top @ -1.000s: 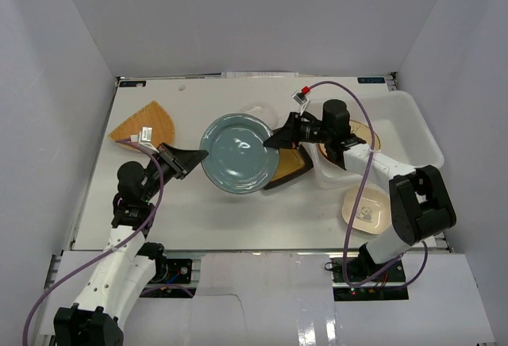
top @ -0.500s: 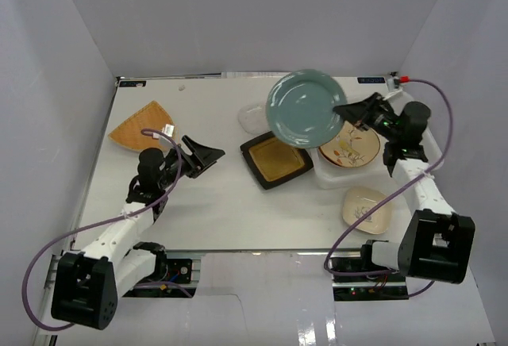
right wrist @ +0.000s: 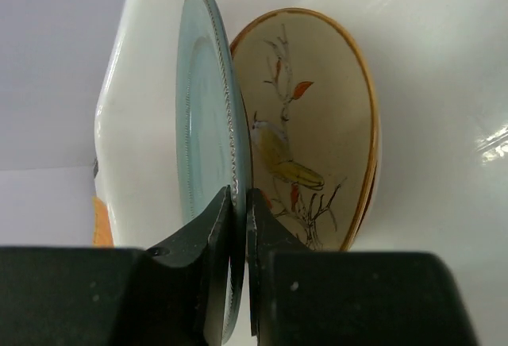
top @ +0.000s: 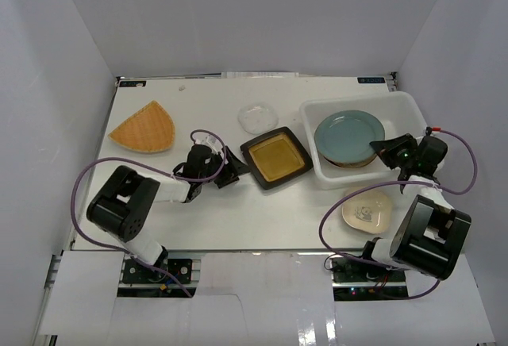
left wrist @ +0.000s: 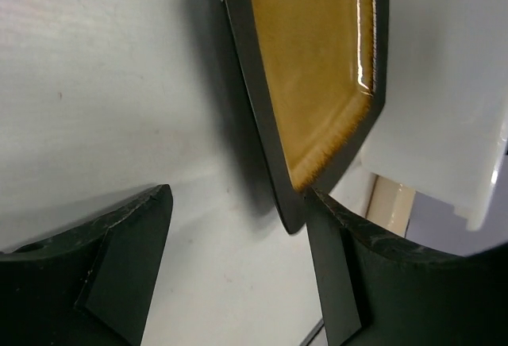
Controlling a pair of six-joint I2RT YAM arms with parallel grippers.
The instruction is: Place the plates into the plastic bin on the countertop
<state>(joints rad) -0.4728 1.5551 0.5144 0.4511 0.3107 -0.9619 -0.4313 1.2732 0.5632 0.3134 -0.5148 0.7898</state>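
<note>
Currently, right tool [right wrist: 238,203] pinches blue-grey plate [top: 348,136] inside plastic bin [top: 409,101].

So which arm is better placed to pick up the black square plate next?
Left. The left gripper is open, with a corner of the black square plate just beyond its fingers. The right gripper is shut on the blue-grey plate in the plastic bin.

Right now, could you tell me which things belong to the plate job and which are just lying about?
Job: plastic bin; blue-grey plate and bird-patterned plate inside it; black square plate, orange fan plate, clear glass dish, cream dish on countertop.
Lying about: nothing.
</note>
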